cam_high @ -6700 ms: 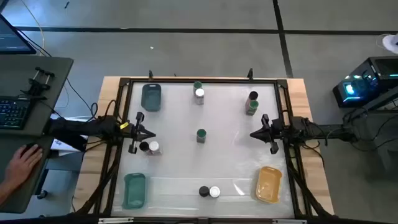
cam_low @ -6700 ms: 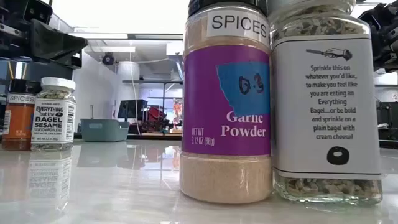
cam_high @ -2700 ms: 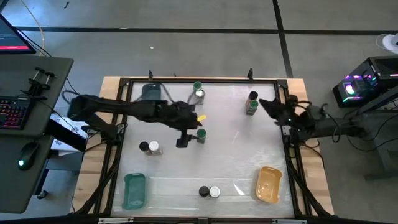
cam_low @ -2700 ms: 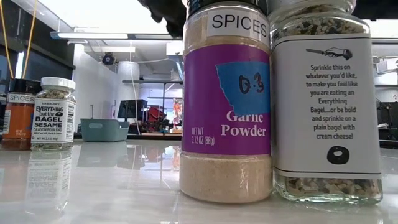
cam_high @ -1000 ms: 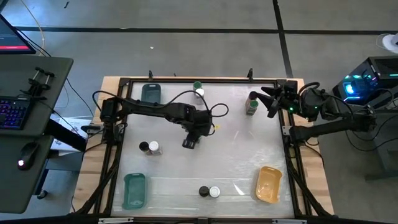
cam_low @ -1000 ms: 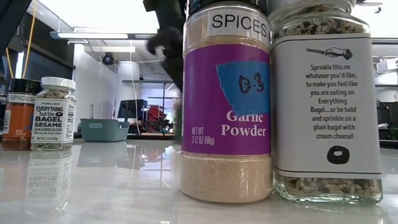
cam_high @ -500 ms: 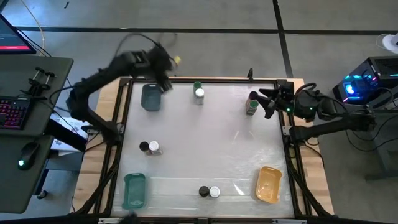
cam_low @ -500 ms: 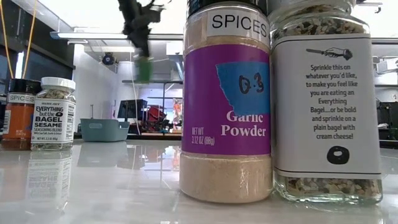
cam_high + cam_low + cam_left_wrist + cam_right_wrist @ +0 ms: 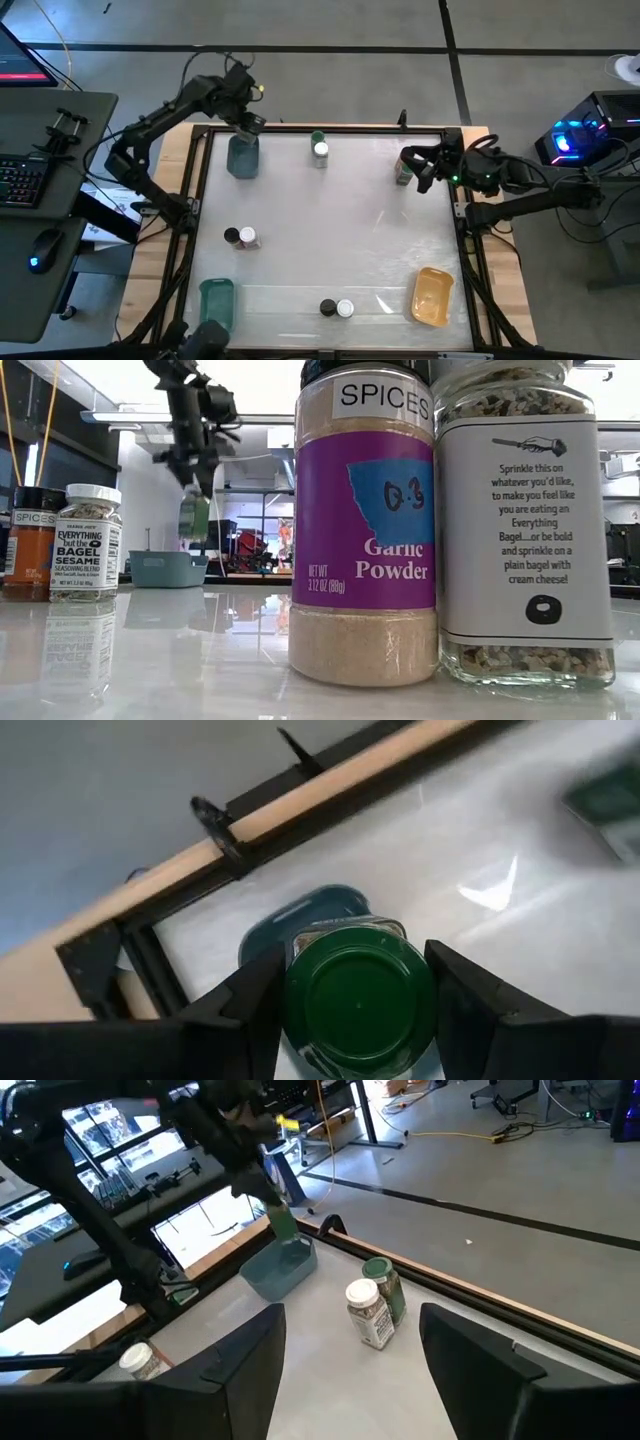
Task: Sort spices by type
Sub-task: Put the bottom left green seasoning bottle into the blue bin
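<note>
My left gripper [image 9: 247, 125] is shut on a green-lidded spice jar [image 9: 193, 518] in the air over the teal tray [image 9: 243, 158] at the table's far left. My right gripper [image 9: 416, 172] is open at the far right, high above a pair of jars [image 9: 402, 176]; nothing shows between its fingers [image 9: 230, 1370] in the right wrist view. A green-lidded and a white-lidded jar [image 9: 319, 146] stand at the far middle. Black- and white-lidded pairs stand at the left [image 9: 240, 237] and near the front edge [image 9: 336, 308]. My left gripper pinches the jar at its green lid [image 9: 300, 1000], one finger on each side of it. The fingers come from above, pointing down. The jar hangs about upright below them, lifted clear above the teal tray [image 9: 300, 915].
A second teal tray [image 9: 216, 303] lies at the near left and an orange tray [image 9: 432, 295] at the near right. The black frame [image 9: 325, 130] runs around the table. The near pair of jars [image 9: 365, 520] fills the low view.
My left gripper has carried the green-lidded jar from the table's middle up and toward the far left corner, then come down some over the teal tray. My right gripper has edged toward the pair of jars at the far right.
</note>
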You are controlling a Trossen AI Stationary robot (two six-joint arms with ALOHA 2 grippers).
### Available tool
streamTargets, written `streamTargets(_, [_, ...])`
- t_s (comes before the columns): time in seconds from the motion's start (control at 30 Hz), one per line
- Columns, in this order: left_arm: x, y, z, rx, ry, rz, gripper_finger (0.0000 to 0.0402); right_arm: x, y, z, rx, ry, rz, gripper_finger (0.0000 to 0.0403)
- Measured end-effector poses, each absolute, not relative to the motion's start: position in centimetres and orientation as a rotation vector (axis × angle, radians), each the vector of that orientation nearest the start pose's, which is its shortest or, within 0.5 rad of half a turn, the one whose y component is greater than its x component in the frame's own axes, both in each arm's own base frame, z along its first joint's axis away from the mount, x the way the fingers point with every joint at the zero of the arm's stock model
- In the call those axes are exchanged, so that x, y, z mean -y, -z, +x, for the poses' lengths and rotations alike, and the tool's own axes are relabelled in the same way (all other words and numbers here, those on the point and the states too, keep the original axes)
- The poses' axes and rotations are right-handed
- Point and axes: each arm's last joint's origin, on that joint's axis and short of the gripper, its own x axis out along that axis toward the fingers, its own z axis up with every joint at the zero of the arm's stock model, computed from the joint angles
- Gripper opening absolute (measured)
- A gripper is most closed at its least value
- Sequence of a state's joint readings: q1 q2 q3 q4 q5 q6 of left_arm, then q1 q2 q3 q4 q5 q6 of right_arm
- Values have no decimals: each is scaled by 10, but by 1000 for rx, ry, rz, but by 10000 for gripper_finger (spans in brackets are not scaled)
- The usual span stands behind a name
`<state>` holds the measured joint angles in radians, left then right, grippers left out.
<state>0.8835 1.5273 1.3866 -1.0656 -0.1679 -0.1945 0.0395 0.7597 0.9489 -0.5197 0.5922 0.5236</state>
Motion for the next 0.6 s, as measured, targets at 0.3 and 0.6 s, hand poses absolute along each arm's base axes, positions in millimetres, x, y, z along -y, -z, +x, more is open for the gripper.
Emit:
streamTargets(0.3, [-204,-266,163,-968,-1156,-696,165,10,-361,145,-167,617,401,227])
streamTargets(0.6, [-200,-239,160,-916,-1203,-714,165,10,-361,145,-157,620,430,227])
